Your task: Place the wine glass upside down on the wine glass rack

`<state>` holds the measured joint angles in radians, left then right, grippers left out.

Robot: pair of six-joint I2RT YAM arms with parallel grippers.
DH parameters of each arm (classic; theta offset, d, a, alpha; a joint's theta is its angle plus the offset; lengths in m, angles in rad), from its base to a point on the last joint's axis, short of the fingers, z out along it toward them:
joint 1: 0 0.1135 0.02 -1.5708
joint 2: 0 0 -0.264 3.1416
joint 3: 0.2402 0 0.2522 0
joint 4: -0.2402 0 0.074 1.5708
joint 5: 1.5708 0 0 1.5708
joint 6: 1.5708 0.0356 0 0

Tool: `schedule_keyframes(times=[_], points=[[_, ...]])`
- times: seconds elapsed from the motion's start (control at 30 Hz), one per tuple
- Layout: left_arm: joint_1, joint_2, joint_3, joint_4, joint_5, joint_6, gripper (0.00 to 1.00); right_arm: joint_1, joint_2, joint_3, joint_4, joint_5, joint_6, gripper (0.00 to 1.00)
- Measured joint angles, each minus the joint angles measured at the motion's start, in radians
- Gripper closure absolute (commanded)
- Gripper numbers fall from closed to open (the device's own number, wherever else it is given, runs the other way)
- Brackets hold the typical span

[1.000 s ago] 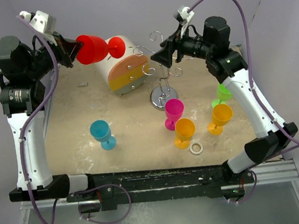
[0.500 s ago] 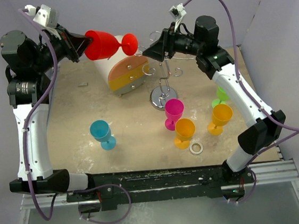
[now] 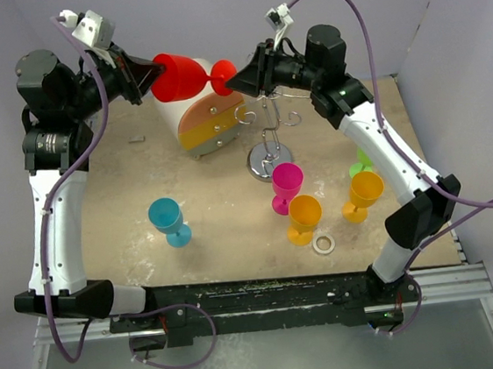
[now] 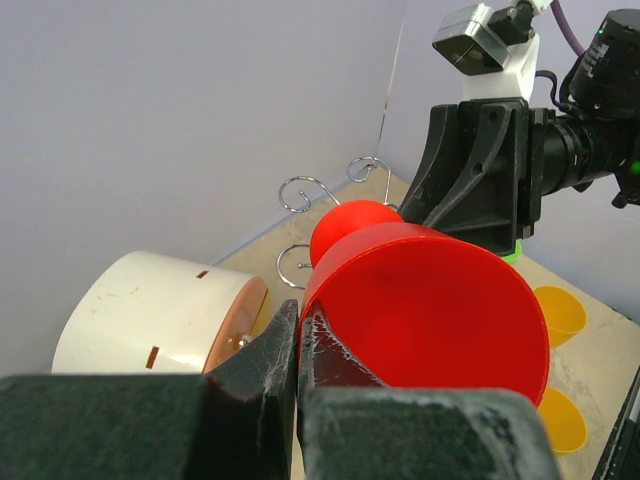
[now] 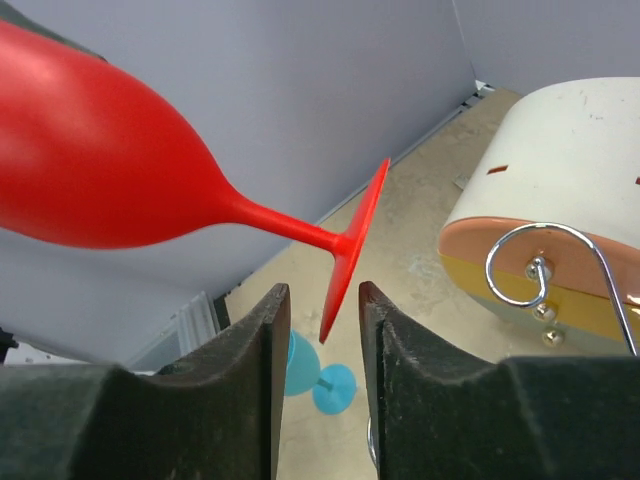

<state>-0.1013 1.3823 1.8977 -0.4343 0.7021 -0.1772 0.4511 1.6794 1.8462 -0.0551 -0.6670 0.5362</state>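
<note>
A: Up and left of the wine glass rack (image 3: 269,157), what does the overhead view give?
B: The red wine glass (image 3: 184,75), sideways in the air. The left wrist view shows the left jaws clamped on its rim.
A: The right jaws?
B: Only their own camera tells: apart, straddling the foot (image 5: 354,250), gaps either side.

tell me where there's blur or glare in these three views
Top external: even soft light, sharp throughout, small glints on the wine glass rack. Left wrist: the left claw is a dark foreground blur, the red wine glass has a mild sheen. Right wrist: the right claw looks soft, with a pale highlight on the glass bowl.
</note>
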Motion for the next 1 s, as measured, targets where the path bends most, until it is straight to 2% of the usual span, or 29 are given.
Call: schedule_keyframes(times=[0.17,0.23,0.27,0.37,0.6,0.77,0.9,1.0], points=[[-0.011,0.000,-0.019,0.001,-0.001,0.014,1.00,0.002,0.005,0.019,-0.018,0.034,0.004,0.85],[-0.013,0.000,-0.030,0.006,-0.003,0.016,1.00,0.002,0.008,0.020,-0.026,0.050,0.003,0.99],[-0.014,0.000,-0.034,0.008,-0.003,0.018,1.00,0.001,0.011,0.021,-0.031,0.057,0.003,1.00],[-0.019,-0.002,-0.049,0.008,-0.007,0.032,0.82,0.002,0.021,0.024,-0.058,0.087,0.015,1.00],[-0.023,-0.006,-0.070,-0.003,-0.008,0.040,0.55,0.002,0.025,0.069,-0.121,0.153,-0.032,1.00],[-0.014,-0.031,-0.071,-0.009,-0.011,0.039,0.31,0.001,0.020,0.125,-0.171,0.204,-0.111,1.00],[0.004,-0.060,-0.070,-0.024,-0.023,0.039,0.19,-0.008,-0.001,0.146,-0.215,0.267,-0.186,1.00],[0.014,-0.078,-0.053,-0.054,-0.048,0.050,0.17,-0.030,-0.030,0.166,-0.254,0.335,-0.253,1.00]])
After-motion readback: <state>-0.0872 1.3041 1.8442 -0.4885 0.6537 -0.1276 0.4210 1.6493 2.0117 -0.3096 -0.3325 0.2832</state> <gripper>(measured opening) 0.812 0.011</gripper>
